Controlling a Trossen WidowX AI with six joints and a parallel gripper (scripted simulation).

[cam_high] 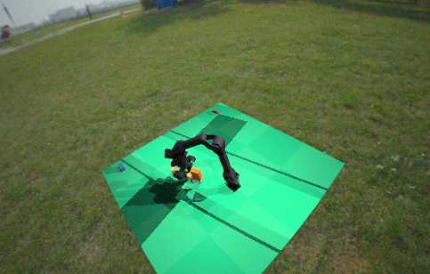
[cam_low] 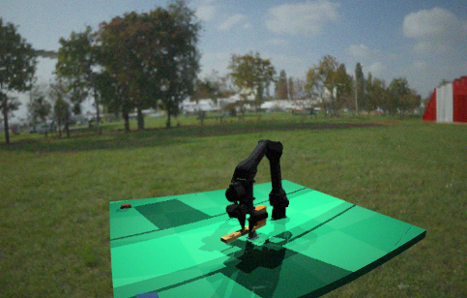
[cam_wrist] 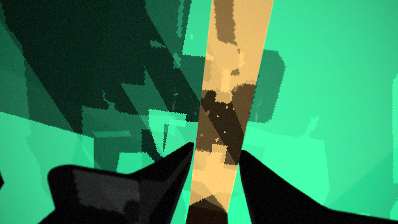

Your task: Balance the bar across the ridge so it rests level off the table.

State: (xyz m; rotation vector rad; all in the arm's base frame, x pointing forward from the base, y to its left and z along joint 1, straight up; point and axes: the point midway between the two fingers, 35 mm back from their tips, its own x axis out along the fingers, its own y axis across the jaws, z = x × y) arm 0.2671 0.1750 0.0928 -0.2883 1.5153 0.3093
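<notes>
The tan bar (cam_high: 174, 170) (cam_low: 230, 236) (cam_wrist: 227, 55) has an upright orange block (cam_high: 197, 174) (cam_low: 260, 208) at its end nearer the arm's base. It lies over the small grey ridge (cam_high: 193, 181) (cam_low: 253, 236), which is mostly hidden under it. Both bar ends look clear of the green table (cam_high: 247, 227) (cam_low: 162, 256); whether it is exactly level I cannot tell. My gripper (cam_low: 248, 227) (cam_wrist: 216, 151) points down around the bar, one finger on each side, and stands slightly open. In the wrist view thin green gaps show beside the bar.
A small red block (cam_high: 215, 111) (cam_low: 126, 206) lies near a far table corner. A small blue block (cam_high: 121, 167) (cam_low: 147, 295) lies near another edge. The arm's base stands behind the orange block. Dark shadows and stripes cross the table.
</notes>
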